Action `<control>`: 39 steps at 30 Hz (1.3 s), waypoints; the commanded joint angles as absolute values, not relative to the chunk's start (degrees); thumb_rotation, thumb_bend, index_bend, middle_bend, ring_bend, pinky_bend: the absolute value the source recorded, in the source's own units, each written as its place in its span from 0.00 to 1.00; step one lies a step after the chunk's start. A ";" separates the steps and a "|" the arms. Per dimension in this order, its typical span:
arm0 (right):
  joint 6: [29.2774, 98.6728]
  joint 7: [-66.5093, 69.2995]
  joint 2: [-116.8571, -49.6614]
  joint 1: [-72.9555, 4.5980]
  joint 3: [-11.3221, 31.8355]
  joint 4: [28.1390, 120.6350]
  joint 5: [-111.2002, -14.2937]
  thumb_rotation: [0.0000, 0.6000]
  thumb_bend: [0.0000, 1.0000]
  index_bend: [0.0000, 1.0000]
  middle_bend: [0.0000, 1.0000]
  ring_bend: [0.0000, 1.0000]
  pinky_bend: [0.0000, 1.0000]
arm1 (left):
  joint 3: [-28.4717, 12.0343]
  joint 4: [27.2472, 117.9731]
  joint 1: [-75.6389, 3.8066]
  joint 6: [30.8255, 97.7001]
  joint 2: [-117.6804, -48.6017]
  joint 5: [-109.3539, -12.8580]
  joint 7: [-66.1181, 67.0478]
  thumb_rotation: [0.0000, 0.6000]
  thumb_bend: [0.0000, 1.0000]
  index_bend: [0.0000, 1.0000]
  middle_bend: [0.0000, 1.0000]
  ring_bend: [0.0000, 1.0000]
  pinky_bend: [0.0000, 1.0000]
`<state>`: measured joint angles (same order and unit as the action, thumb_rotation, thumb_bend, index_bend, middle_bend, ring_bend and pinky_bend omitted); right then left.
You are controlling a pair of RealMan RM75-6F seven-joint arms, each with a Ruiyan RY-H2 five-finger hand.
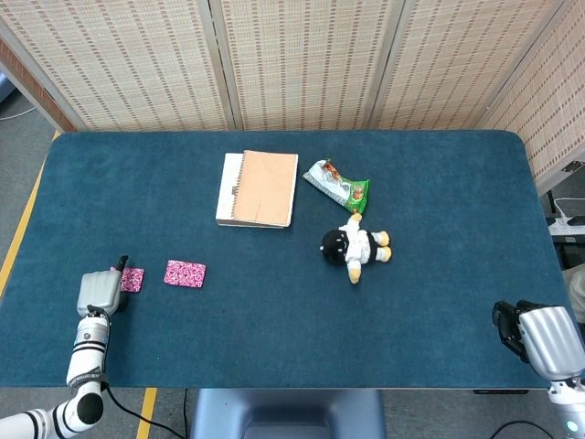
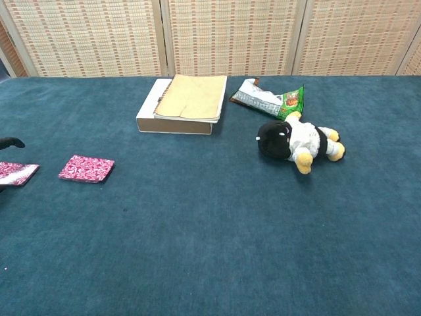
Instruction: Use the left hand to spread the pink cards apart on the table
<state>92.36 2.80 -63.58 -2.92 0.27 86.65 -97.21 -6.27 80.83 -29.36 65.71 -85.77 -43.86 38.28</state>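
Note:
Two pink patterned cards lie flat on the blue table near its left side, with a gap between them. The right card (image 1: 185,273) (image 2: 86,168) lies fully in the open. The left card (image 1: 133,279) (image 2: 16,173) is partly covered by my left hand (image 1: 101,293) in the head view. A dark fingertip (image 2: 10,141) of that hand hovers just above this card without touching it, and the hand holds nothing. My right hand (image 1: 539,340) hovers over the table's near right corner, far from the cards, with nothing in it.
A tan notebook on a white box (image 1: 259,188) lies at the back centre. A green snack packet (image 1: 338,184) and a black-and-white plush toy (image 1: 356,245) lie to its right. The table's left edge (image 1: 26,229) is well away from the left card.

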 commanded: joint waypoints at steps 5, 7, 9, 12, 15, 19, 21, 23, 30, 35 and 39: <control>92.32 2.77 -63.63 -2.97 0.22 86.56 -97.34 1.00 0.42 0.98 0.86 0.73 0.87 | -6.35 91.14 -30.54 68.11 -83.46 -48.20 40.72 1.00 0.35 0.16 1.00 1.00 1.00; 92.34 2.80 -63.61 -2.99 0.25 86.56 -97.34 1.00 0.42 0.98 0.86 0.73 0.87 | -6.78 92.30 -31.71 67.52 -84.31 -47.36 42.34 1.00 0.35 0.17 1.00 1.00 1.00; 92.34 2.82 -63.60 -3.01 0.26 86.55 -97.34 1.00 0.42 0.98 0.86 0.73 0.87 | -7.37 92.80 -32.92 67.33 -85.57 -46.63 43.82 1.00 0.35 0.17 1.00 1.00 1.00; 92.41 3.10 -63.44 -2.95 0.28 86.54 -97.21 1.00 0.42 0.98 0.86 0.73 0.87 | -8.02 92.65 -34.63 67.10 -87.56 -44.95 46.26 1.00 0.35 0.16 1.00 1.00 1.00; 92.60 3.45 -63.32 -2.91 0.28 86.47 -97.29 1.00 0.42 0.98 0.86 0.73 0.87 | -8.49 91.82 -36.08 66.72 -89.22 -42.82 48.26 1.00 0.35 0.14 1.00 1.00 1.00; 92.69 3.68 -63.26 -2.90 0.25 86.39 -97.40 1.00 0.42 0.98 0.86 0.73 0.87 | -8.97 90.53 -37.36 66.46 -90.90 -40.13 49.75 1.00 0.35 0.13 1.00 1.00 1.00; 92.57 3.65 -63.25 -2.93 0.19 86.37 -97.42 1.00 0.42 0.98 0.86 0.73 0.87 | -9.08 89.94 -37.81 66.35 -91.48 -39.29 50.12 1.00 0.35 0.13 1.00 1.00 1.00; 92.52 3.59 -63.27 -2.95 0.17 86.35 -97.45 1.00 0.42 0.98 0.86 0.73 0.87 | -9.16 89.07 -38.34 66.26 -92.14 -38.35 50.60 1.00 0.35 0.13 1.00 1.00 1.00; 92.52 3.51 -63.31 -2.94 0.16 86.38 -97.42 1.00 0.42 0.98 0.86 0.73 0.87 | -9.66 86.17 -39.57 66.07 -94.07 -36.48 51.15 1.00 0.35 0.19 1.00 1.00 1.00; 92.45 3.53 -63.26 -2.97 0.15 86.41 -97.41 1.00 0.42 0.98 0.86 0.73 0.87 | -9.85 84.91 -40.23 66.46 -94.90 -35.64 51.56 1.00 0.35 0.22 1.00 1.00 1.00; 92.39 3.44 -63.23 -2.95 0.06 86.43 -97.46 1.00 0.42 0.98 0.86 0.73 0.87 | -10.05 84.34 -40.81 66.34 -95.29 -34.77 51.86 1.00 0.35 0.25 1.00 1.00 1.00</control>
